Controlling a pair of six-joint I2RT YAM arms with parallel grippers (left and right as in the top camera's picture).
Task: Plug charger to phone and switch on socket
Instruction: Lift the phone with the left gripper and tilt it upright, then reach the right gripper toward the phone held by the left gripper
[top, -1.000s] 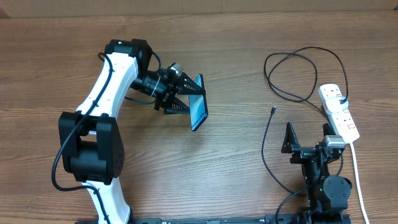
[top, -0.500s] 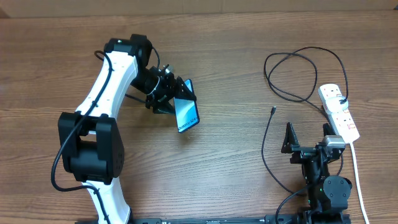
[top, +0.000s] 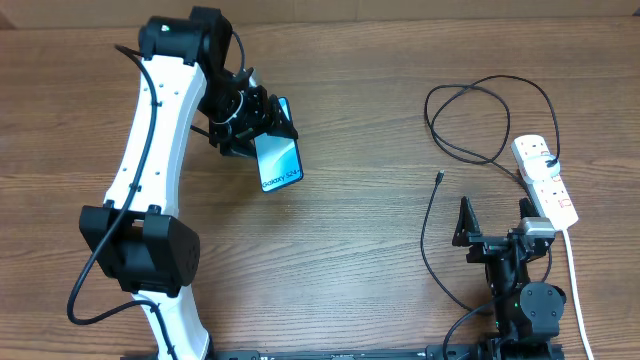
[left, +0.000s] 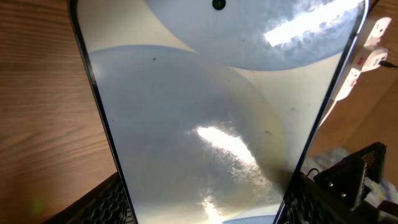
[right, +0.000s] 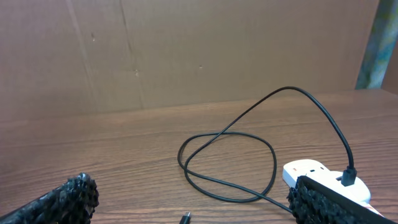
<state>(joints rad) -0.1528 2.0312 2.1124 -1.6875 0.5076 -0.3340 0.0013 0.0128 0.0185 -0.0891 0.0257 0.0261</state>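
- The phone (top: 279, 160) was at the left, well apart from the rest.
- The socket (top: 546, 180) lay at the surface's (top: 350, 260) right edge.
- The charger (top: 440, 178) looped just left of it.

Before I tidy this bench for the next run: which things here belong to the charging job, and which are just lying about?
Belong to the job:
- phone, held in the left gripper
- charger, its tip loose on the table
- socket with its white cord

Not part of it:
- brown board behind the table
- right gripper, open, holding nothing
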